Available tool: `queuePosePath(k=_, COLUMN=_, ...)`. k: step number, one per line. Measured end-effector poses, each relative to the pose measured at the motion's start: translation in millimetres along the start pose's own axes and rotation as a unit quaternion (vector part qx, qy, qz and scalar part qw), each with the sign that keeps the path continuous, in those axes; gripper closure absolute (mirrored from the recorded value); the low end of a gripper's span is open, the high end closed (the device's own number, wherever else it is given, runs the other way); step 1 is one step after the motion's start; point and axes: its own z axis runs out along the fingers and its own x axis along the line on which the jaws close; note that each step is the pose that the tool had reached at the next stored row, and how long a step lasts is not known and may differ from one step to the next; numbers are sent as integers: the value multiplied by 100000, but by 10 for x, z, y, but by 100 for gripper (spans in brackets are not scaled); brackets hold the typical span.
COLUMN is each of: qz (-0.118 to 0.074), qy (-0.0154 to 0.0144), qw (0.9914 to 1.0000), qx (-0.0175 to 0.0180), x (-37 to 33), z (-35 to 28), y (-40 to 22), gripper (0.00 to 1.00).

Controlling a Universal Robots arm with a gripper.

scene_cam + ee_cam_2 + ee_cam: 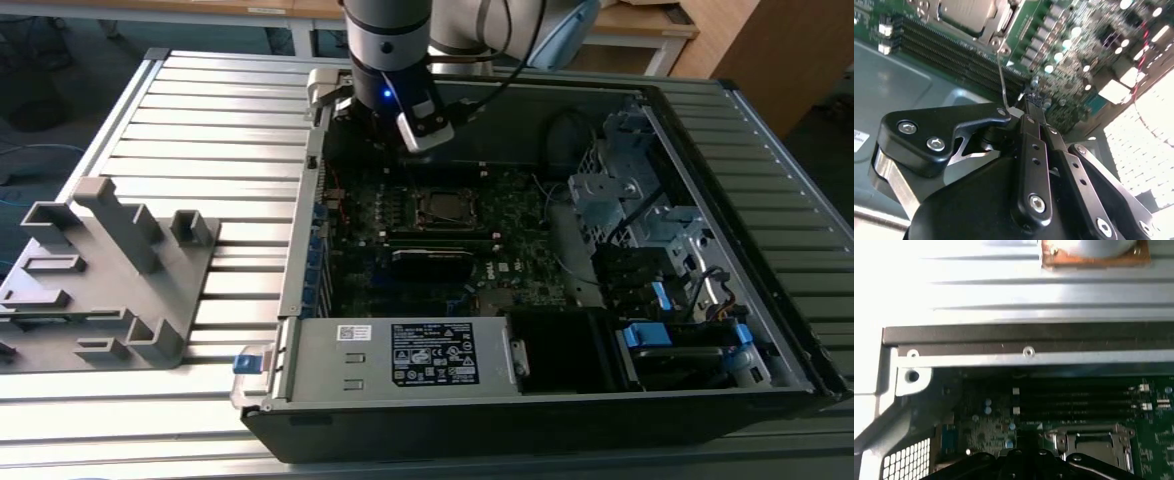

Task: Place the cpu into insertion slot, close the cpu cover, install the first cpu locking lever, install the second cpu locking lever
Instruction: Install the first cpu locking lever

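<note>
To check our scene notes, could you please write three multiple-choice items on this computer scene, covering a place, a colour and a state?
1. The black metal tool hangs over: A the green motherboard; B the grey plastic fixture; C the labelled grey box.
2. The small light on the grey arm glows: A red; B blue; C green.
3. The black metal computer case is: A shut; B upended; C open.
A: circuit board lies right beyond the tool. B: a blue dot shows. C: its inside is exposed.

The cpu (966, 12) is topped with dull silver-grey metal. The gripper (1026, 105) is finished in matt black. The table (214, 130) is formed of ribbed, satin metal slats.
</note>
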Motion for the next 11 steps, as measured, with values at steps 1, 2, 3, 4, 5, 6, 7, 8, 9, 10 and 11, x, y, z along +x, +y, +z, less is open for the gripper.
queuePosePath(k=1, qz=7, qy=11, qw=100000, qx=-251, x=1, z=0, y=0, gripper=90)
queuePosePath(k=2, qz=10, qy=10, qw=100000, qx=-274, x=1, z=0, y=0, gripper=90)
queuePosePath(k=3, qz=10, qy=12, qw=100000, qx=-275, x=1, z=0, y=0, gripper=90)
queuePosePath(k=4, qz=11, qy=10, qw=100000, qx=-279, x=1, z=0, y=0, gripper=90)
queuePosePath(k=5, qz=9, qy=13, qw=100000, qx=-282, x=1, z=0, y=0, gripper=90)
queuePosePath(k=6, qz=9, qy=18, qw=99999, qx=-320, x=1, z=0, y=0, gripper=90)
queuePosePath(k=7, qz=7, qy=17, qw=99999, qx=-364, x=-1, z=0, y=0, gripper=90)
queuePosePath(k=8, qz=-2, qy=14, qw=99999, qx=-395, x=-4, z=0, y=0, gripper=90)
queuePosePath(k=9, qz=5, qy=20, qw=99999, qx=-402, x=-8, z=0, y=0, gripper=90)
queuePosePath(k=10, qz=9, qy=20, qw=99999, qx=-403, x=-16, z=0, y=1, gripper=90)
queuePosePath(k=11, qz=8, qy=20, qw=99999, qx=-403, x=-25, z=1, y=1, gripper=90)
